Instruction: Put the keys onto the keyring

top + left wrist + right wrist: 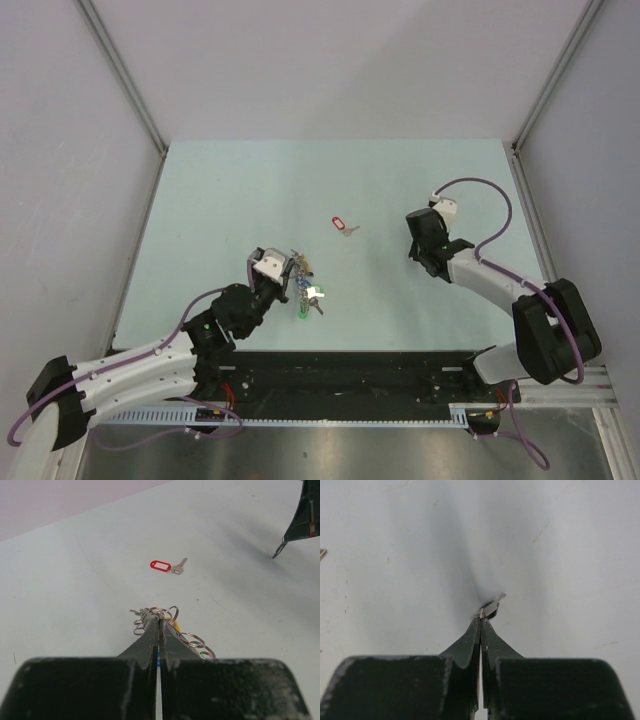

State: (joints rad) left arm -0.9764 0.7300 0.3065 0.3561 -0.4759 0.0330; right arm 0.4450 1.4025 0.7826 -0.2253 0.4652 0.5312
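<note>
A red-tagged key (343, 225) lies flat near the table's middle, also seen in the left wrist view (161, 566). The keyring (305, 290) is a bunch of small split rings and coloured tags with green and blue showing. My left gripper (288, 272) is shut on it, and rings (172, 614) spread to both sides of the left gripper's (160, 621) tips. My right gripper (418, 252) hangs over bare table to the right of the red key. The right gripper (481, 619) is shut on a small flat silver piece (492, 607), a key by its look.
The pale green table (220, 200) is walled by grey panels at left, right and back. A black rail (350, 385) runs along the near edge by the arm bases. In the left wrist view the right gripper (300, 515) shows at top right.
</note>
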